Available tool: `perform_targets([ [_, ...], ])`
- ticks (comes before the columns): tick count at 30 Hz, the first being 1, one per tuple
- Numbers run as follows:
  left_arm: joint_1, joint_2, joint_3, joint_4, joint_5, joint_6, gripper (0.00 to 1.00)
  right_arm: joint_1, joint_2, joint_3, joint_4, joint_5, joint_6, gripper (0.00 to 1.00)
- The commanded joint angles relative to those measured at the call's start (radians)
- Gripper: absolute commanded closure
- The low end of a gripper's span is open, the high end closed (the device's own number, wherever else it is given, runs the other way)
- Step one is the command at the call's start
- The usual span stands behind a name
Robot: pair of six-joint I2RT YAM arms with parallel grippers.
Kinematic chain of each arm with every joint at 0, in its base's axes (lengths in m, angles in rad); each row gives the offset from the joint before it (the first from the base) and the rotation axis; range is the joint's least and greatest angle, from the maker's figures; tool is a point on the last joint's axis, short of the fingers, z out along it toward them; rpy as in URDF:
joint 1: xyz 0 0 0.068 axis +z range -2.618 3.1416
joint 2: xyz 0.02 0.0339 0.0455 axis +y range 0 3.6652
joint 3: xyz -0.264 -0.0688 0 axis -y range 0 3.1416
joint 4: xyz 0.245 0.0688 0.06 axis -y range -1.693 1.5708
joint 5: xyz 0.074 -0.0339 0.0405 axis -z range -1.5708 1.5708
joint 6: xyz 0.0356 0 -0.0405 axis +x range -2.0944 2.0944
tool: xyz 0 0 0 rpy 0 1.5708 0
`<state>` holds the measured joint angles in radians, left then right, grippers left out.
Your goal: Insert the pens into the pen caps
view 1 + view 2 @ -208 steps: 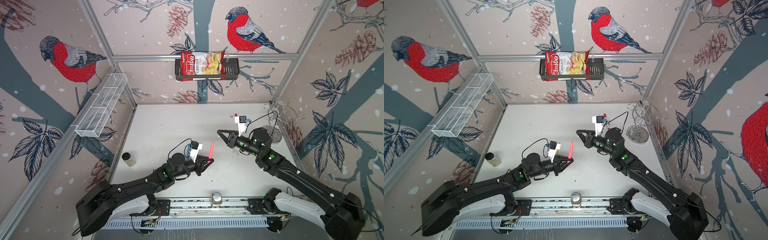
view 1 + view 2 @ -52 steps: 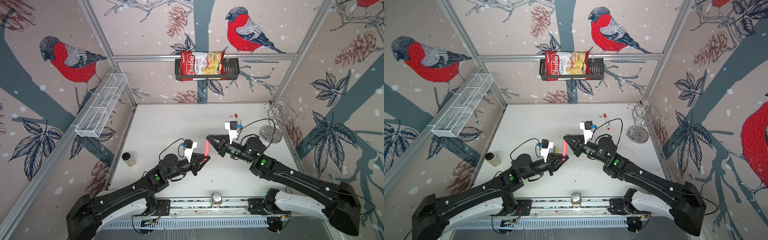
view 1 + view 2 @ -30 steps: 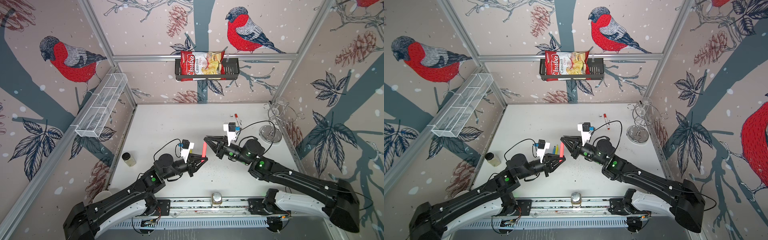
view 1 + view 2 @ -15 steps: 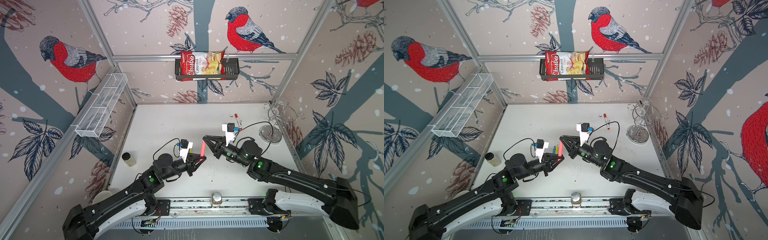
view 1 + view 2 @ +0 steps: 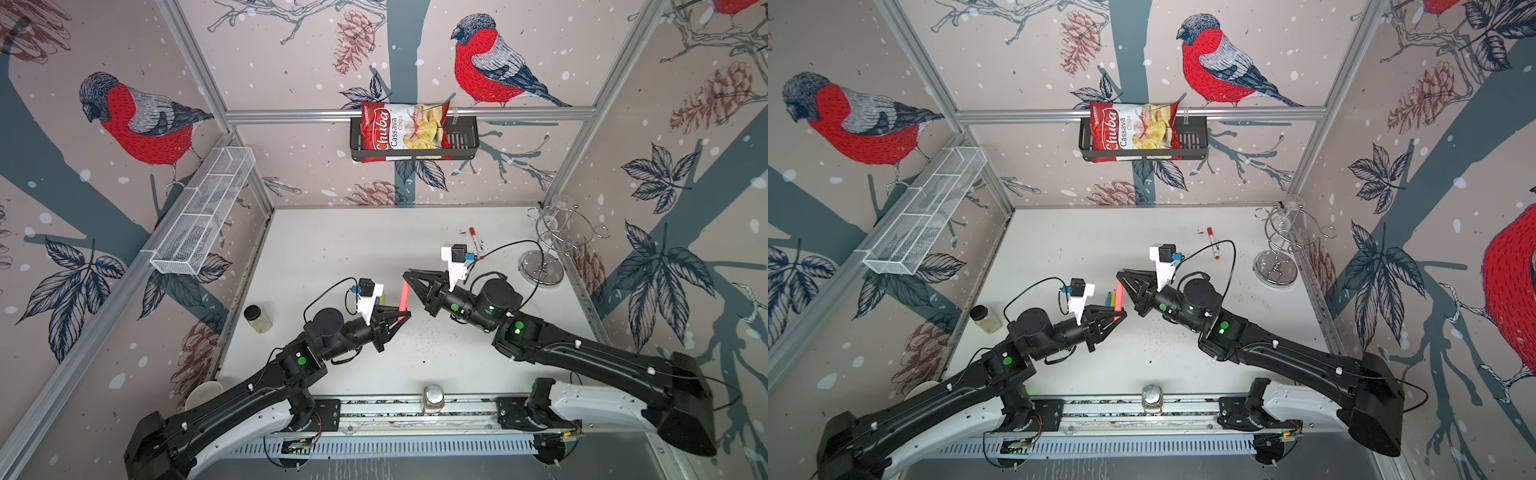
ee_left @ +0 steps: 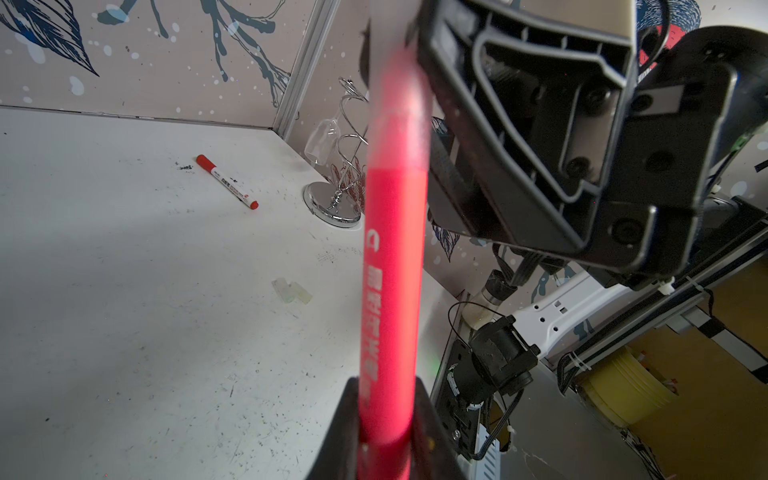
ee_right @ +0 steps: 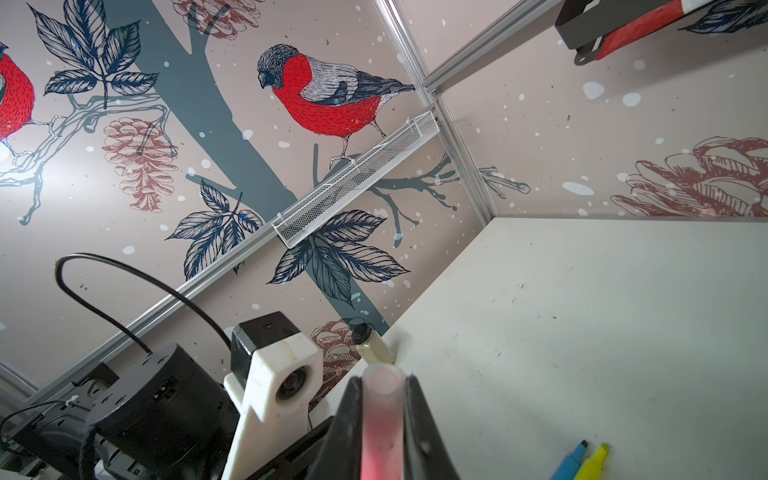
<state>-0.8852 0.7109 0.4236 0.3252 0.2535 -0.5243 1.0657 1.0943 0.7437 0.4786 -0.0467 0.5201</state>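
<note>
While the left gripper (image 5: 402, 318) is clamped tight on the bottom end of the pink-red pen (image 5: 403, 296) and holds it upright near table centre, the right gripper (image 5: 409, 276) sits at 12 o'clock of it. That one is pinched shut on a translucent cap (image 7: 382, 411) that's over the pen's top end. The right wrist view shows pink inside the cap, so I'd say it's at least partly on. Can't tell if it's fully seated.

Handling-wise, the pen looks like a light, stiff plastic tube, smooth and probably slick. Gripped that low on the barrel it has a long lever, so a sideways shove could tilt it; push straight along the axis. The cap is tiny and looks thin-walled, so it's best pinched mid-body to keep from squashing the mouth.

Just past the left gripper at 11 o'clock, the blue pen (image 7: 567, 465) and yellow pen (image 7: 592, 465) lie side by side, uncapped. Two spare caps (image 6: 291, 290) lie on the table, seen only from the left wrist. Farthest out, around 1 o'clock, the white pen (image 5: 475, 239) lies flat and looks capped in red.
</note>
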Motion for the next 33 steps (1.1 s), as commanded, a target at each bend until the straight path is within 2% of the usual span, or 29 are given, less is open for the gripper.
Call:
perform_targets([
  [1, 0.015, -0.011, -0.001, 0.287, -0.156, -0.018, 1.00, 0.014, 0.007, -0.002, -0.268, -0.146, -0.034, 0.85],
  [4, 0.015, -0.015, -0.012, 0.269, -0.166, -0.015, 1.00, 0.014, 0.002, 0.007, -0.268, -0.153, -0.035, 0.74],
  [8, 0.015, -0.020, -0.022, 0.251, -0.172, -0.011, 1.00, 0.013, -0.018, 0.007, -0.255, -0.162, -0.038, 0.53],
  [10, 0.015, -0.025, -0.028, 0.250, -0.174, -0.012, 1.00, 0.011, -0.028, 0.005, -0.248, -0.165, -0.039, 0.48],
  [21, 0.015, -0.031, -0.034, 0.238, -0.182, -0.007, 1.00, 0.007, -0.056, 0.002, -0.250, -0.157, -0.036, 0.45],
  [33, 0.015, -0.026, -0.035, 0.225, -0.179, -0.006, 1.00, -0.017, -0.109, 0.022, -0.265, -0.114, -0.050, 0.47],
])
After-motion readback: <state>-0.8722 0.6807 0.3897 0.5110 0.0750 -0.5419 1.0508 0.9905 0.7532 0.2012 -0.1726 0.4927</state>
